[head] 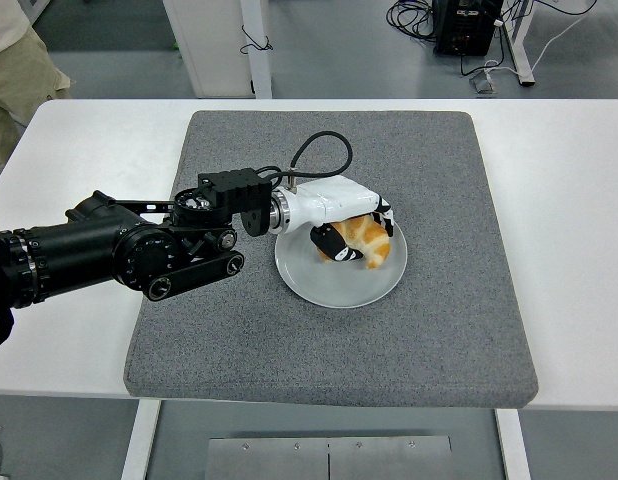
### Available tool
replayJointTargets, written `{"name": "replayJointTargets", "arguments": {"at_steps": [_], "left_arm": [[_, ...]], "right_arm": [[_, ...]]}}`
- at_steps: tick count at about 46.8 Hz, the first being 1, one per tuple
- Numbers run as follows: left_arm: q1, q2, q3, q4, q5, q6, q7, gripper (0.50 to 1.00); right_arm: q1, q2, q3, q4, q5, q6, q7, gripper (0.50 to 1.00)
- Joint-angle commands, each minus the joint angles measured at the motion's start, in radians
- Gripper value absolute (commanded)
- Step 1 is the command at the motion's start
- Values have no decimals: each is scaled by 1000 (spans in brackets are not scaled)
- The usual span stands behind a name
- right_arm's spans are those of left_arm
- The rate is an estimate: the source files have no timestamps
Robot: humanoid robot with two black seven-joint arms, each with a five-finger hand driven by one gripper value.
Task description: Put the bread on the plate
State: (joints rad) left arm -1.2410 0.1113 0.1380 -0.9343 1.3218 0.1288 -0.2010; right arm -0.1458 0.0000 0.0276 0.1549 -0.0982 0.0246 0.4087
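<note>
While over the plate (334, 285), left hand (344, 222) (palm down), fingers (329, 243) curled around bread (367, 239).

Only one view is given, taken from high on the robot's side and aimed forward and down. Most of the white flat counter (79, 150) is taken in at middle distance, its near edge lying low in the frame, with the square grey felt mat (329, 330) centred on it. The black left arm (119, 255) is seen entering from the left edge. Beyond the far edge, grey floor (329, 45) and black cables (414, 15) are shown.
</note>
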Motion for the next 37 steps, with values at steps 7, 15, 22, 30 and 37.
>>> {"name": "replayJointTargets", "arguments": {"at_steps": [7,15,22,30,37], "left_arm": [[9,-1,0,3,-1,-1,6,500],[14,8,-4,3,-12,-8,5,954],[12,21,-3,2,-13,-9,3,968],[12,34,-11,-12,-16,-11,3,971],[6,70,-44,-64,-38,-11,-18,971]], "right_arm": [[0,0,0,0,0,0,1,1000],[0,0,0,0,0,0,1,1000],[0,0,0,0,0,0,1,1000],[0,0,0,0,0,0,1,1000],[0,0,0,0,0,0,1,1000]]}}
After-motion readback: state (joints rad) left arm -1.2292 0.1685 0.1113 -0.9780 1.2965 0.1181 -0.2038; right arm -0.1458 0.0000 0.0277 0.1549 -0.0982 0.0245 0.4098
